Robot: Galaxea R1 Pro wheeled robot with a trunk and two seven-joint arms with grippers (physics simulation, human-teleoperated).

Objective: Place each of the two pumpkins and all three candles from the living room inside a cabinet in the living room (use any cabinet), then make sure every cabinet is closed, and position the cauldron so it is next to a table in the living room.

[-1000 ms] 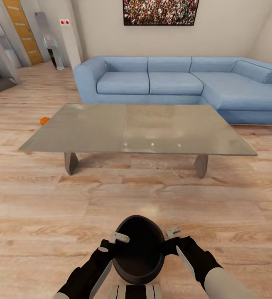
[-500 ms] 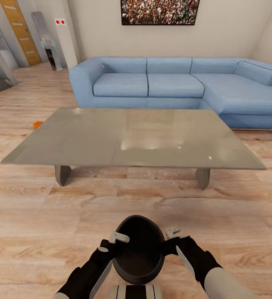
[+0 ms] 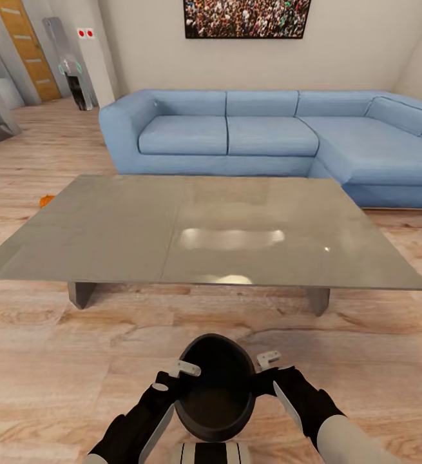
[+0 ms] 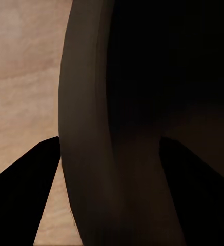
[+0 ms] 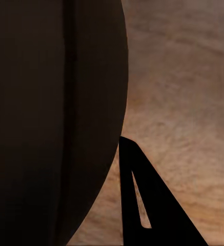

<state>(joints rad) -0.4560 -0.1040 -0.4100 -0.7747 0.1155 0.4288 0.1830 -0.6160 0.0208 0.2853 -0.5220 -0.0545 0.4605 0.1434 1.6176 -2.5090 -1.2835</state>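
Observation:
I hold the black cauldron (image 3: 214,393) low in front of my trunk, above the wood floor. My left gripper (image 3: 178,375) is shut on its left rim, and my right gripper (image 3: 267,364) is shut on its right rim. In the left wrist view the cauldron's wall (image 4: 106,128) runs between the two dark fingers. In the right wrist view the cauldron (image 5: 50,123) sits beside one dark finger (image 5: 142,205). The grey metal table (image 3: 204,232) stands a short way ahead. An orange pumpkin (image 3: 46,200) lies on the floor past the table's far left corner. The candles and the cabinet are out of view.
A blue corner sofa (image 3: 268,135) stands behind the table against the wall. A strip of bare wood floor (image 3: 172,328) lies between me and the table's slanted legs (image 3: 80,293). A doorway and a wooden door (image 3: 17,45) are at the far left.
The whole view has moved forward: the table now looks larger and nearer, and the pumpkin has slid left. Both grippers and the cauldron keep the same place in the picture.

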